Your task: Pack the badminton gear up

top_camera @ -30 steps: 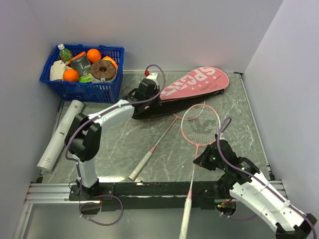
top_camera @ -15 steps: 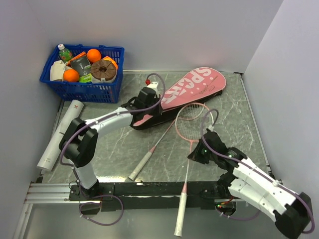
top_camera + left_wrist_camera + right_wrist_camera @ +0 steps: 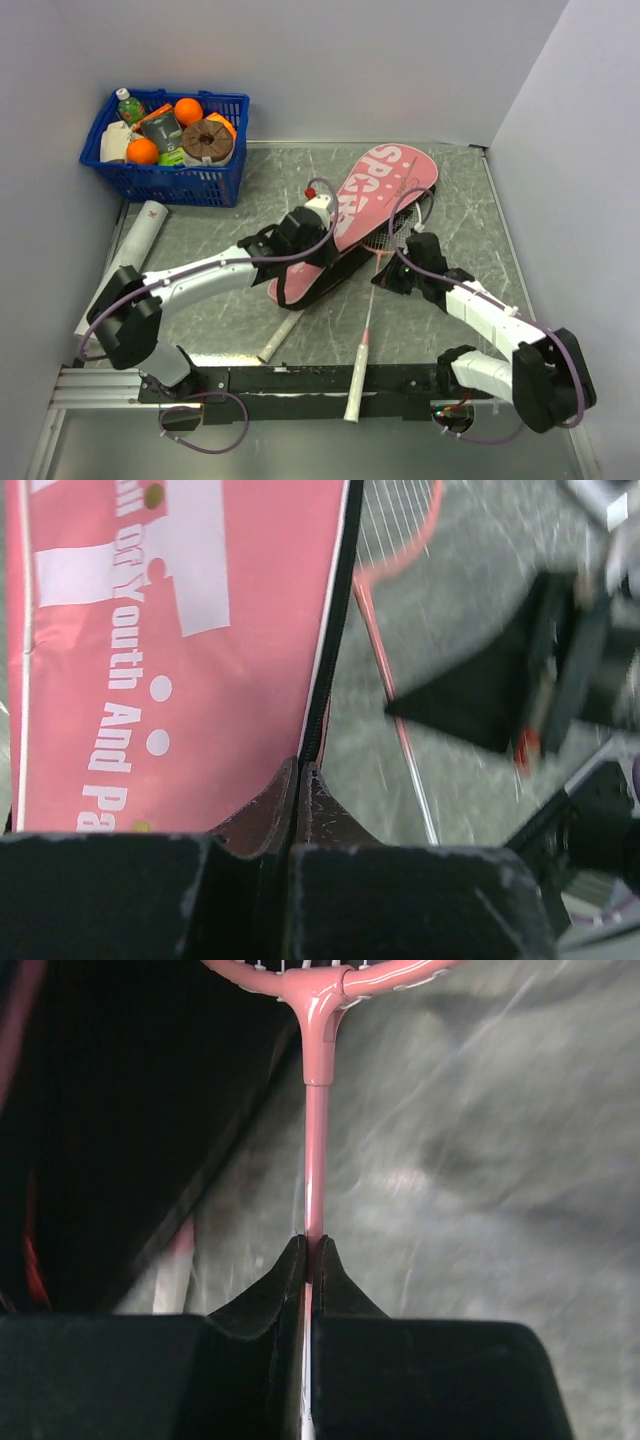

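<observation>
Down front, a racket (image 3: 357, 385) pokes its whitish handle out over the front rail (image 3: 100, 385), and the right gripper (image 3: 310, 1250) is clenched on its pink shaft. Just beyond, the left gripper (image 3: 300, 770) is pinching the zip edge of the pink racket bag (image 3: 385, 180), which lies diagonally mid-table. The white tube (image 3: 125, 265) lies off left, and the blue basket (image 3: 165, 180) sits at the back.
</observation>
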`<state>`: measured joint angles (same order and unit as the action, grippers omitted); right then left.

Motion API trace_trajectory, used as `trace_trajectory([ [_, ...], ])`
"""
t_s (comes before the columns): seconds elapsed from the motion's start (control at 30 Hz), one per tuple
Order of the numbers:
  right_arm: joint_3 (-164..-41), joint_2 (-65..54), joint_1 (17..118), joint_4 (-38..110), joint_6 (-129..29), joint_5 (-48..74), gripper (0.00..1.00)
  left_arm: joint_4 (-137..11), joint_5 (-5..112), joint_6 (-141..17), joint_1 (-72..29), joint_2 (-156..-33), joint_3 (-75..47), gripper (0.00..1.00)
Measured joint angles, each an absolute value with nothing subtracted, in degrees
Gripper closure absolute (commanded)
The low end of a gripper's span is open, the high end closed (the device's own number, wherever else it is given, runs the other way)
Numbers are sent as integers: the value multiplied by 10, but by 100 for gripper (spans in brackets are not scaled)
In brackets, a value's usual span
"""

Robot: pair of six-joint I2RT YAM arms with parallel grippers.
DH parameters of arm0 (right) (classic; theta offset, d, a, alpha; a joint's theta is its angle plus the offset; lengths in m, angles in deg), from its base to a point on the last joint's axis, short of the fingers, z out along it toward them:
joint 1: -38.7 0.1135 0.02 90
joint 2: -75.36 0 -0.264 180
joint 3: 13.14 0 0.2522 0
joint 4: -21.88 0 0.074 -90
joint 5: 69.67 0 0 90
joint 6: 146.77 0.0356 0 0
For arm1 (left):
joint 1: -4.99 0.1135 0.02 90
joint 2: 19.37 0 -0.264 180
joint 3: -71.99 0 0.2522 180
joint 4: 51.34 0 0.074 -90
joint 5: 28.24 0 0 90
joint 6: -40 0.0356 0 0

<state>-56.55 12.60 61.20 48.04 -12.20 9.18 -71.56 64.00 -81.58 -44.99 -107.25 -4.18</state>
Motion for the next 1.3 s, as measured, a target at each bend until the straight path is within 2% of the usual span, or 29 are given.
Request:
trace_trajectory([
  [0.43,-626,-8,532,359,-190,-15,100,-691,628,-873,-525,-1044,43,99],
  [0.5,-626,-26,530,335,-190,-24,93,-676,620,-878,-532,-1055,43,99],
  [0.57,-626,-37,530,317,-190,-32,75,-666,614,-883,-534,-1063,43,99],
  [0.6,-626,-41,530,310,-189,-35,70,-664,612,-884,-534,-1067,42,99],
  [0.73,-627,-41,529,295,-193,-39,57,-662,609,-884,-534,-1082,34,99],
  [0.93,-626,30,529,344,-213,-30,53,-667,614,-876,-534,-1091,17,99],
  [1.13,-626,182,529,473,-252,9,50,-671,622,-863,-534,-1091,3,99],
  [1.3,-618,261,529,584,-269,10,49,-673,624,-858,-533,-1091,0,99],
])
